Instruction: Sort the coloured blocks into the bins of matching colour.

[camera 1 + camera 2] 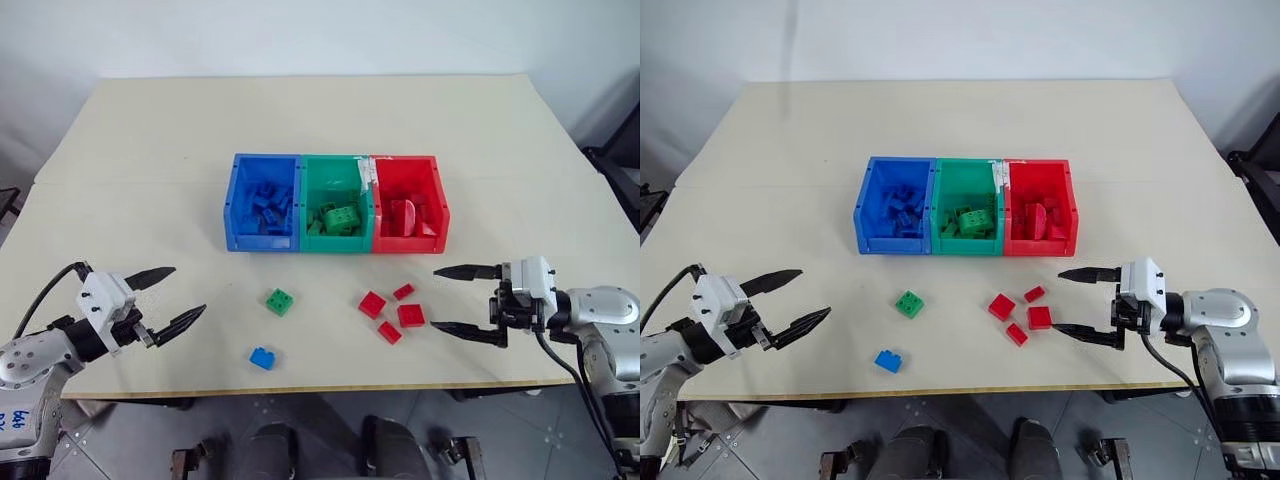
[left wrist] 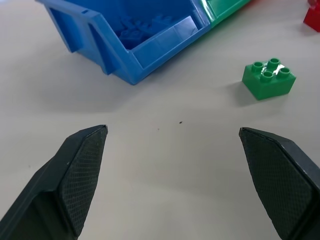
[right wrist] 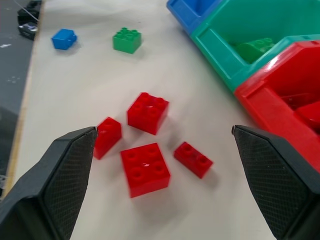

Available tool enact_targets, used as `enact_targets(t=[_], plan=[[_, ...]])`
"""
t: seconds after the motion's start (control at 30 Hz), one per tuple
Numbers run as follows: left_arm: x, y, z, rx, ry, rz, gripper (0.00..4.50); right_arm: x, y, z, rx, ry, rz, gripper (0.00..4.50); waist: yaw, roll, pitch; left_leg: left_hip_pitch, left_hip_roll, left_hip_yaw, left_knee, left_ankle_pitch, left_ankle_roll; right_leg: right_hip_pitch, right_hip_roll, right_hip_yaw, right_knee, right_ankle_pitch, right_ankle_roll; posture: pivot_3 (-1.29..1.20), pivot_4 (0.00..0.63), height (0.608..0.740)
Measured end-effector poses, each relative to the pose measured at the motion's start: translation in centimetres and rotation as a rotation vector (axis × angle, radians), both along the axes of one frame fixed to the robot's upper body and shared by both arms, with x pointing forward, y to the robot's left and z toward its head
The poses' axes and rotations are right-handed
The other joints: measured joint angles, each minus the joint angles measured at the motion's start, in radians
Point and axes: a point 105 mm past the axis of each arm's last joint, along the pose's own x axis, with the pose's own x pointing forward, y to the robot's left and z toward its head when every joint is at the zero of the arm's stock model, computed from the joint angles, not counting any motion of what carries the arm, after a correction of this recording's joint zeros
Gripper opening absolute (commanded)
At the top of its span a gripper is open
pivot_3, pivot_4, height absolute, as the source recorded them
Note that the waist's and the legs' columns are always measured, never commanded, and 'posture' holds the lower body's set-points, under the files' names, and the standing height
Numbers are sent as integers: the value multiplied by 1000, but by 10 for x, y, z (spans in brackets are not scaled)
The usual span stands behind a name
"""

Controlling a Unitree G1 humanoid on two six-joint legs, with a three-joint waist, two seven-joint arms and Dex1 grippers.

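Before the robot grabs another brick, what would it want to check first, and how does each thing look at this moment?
1. Right gripper open and empty: ok.
2. Left gripper open and empty: ok.
3. Bricks within easy reach: ok. Four red blocks lie just ahead of the right gripper; the green block and blue block lie nearer the left.
4. Red blocks far enough apart to pinch just one: cannot tell; they sit close together.
5. Bins upright with room inside: ok; each already holds bricks of its own colour.
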Motion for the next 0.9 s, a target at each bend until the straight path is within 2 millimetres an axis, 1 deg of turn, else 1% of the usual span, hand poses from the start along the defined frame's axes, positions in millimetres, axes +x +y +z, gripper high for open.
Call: enact_targets(t=[0.13, 0.23, 0.3, 0.4, 0.47, 0.53, 0.57, 0.63, 0.73, 0.83, 0.9], plan=[[1, -8, -3, 15, 12, -25, 4478, 0, -4, -2, 24, 1, -38, 4500, 3, 0, 0, 0, -2, -1, 0, 0, 0, 0, 0, 0, 0, 0, 0, 0, 150, 740], [1, -36, -4, -16, 66, -111, 4478, -8, -21, -9, 3, 15, -99, 4500, 19, 0, 0, 0, -3, -1, 0, 0, 0, 0, -1, 0, 0, 0, 0, 0, 150, 740], [0, -55, -3, -17, 79, -190, 4478, -10, -33, -6, -14, -2, -135, 4500, 20, 0, 0, 0, -4, -1, 0, 0, 1, 1, -1, 1, 0, 0, 0, 0, 150, 740], [-1, -86, 6, -47, 64, -301, 4478, -12, -54, -2, -57, -20, -197, 4500, 20, 0, 0, 1, -4, -1, 0, 0, 1, 1, -1, 1, 0, 0, 0, 0, 150, 740], [-4, -105, 10, -53, 59, -376, 4478, -13, -65, -3, -95, -9, -220, 4500, 19, 0, 0, 1, -4, 0, 0, 0, 1, 2, -1, 1, 0, 0, 0, 0, 150, 740], [-7, -119, 11, -65, 64, -436, 4478, -14, -70, -7, -123, 14, -223, 4500, 16, 0, 0, 1, -3, 0, 0, 0, 0, 2, 0, 1, 0, 0, 0, 0, 150, 740], [-9, -124, 11, -70, 67, -461, 4478, -14, -69, -8, -127, 26, -218, 4500, 13, 0, 0, 1, -3, 0, 0, 0, 0, 2, 0, 1, 0, 0, 0, 0, 150, 740], [-11, -129, 8, -75, 80, -487, 4478, -11, -61, -13, -132, 77, -187, 4500, 6, 0, 0, 2, -2, 0, 0, 1, 0, 2, 1, 1, 0, 0, 0, 0, 150, 740], [-12, -128, 6, -77, 92, -494, 4478, -1, -37, -16, -141, 152, -114, 4500, -1, 0, 0, 2, -2, 0, 1, 1, 0, 2, 1, 1, 1, 0, 0, 0, 150, 740], [-12, -117, 5, -78, 88, -453, 4478, 10, -12, -17, -177, 164, -27, 4500, -4, 0, 0, 1, -2, -1, 1, 1, -1, 2, 1, 0, 1, 0, 0, 0, 150, 740], [-13, -108, 4, -63, 89, -425, 4478, 12, -2, -24, -203, 173, 15, 4500, -1, 0, 0, 0, -2, -2, 1, 1, 0, 2, 0, -1, 0, 0, 0, 0, 150, 740]])
